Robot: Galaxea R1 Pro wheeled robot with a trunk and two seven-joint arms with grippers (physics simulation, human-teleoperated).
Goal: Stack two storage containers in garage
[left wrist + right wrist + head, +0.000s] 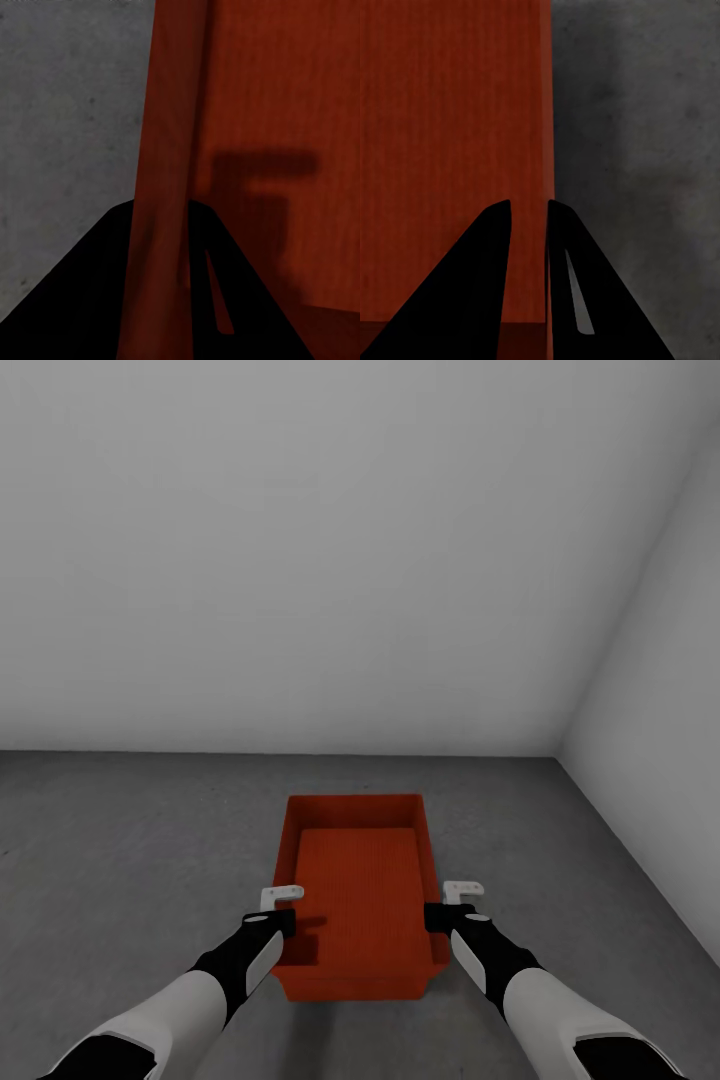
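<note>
A red-orange storage container (pixel 360 890) sits between my two arms over the dark grey garage floor (pixel 130 840), open side up and with nothing in it. My left gripper (pixel 287 920) is shut on its left wall, which runs between the black fingers (pixel 90 292) in the left wrist view. My right gripper (pixel 438 916) is open around the right wall (pixel 547 150), one finger inside the bin and one outside. Whether the container rests on the floor or hangs just above it cannot be told.
A plain white-grey wall (pixel 300 560) stands a short way beyond the container. A second wall (pixel 670 760) meets it at a corner on the right. Bare concrete spreads to the left and in front of the bin.
</note>
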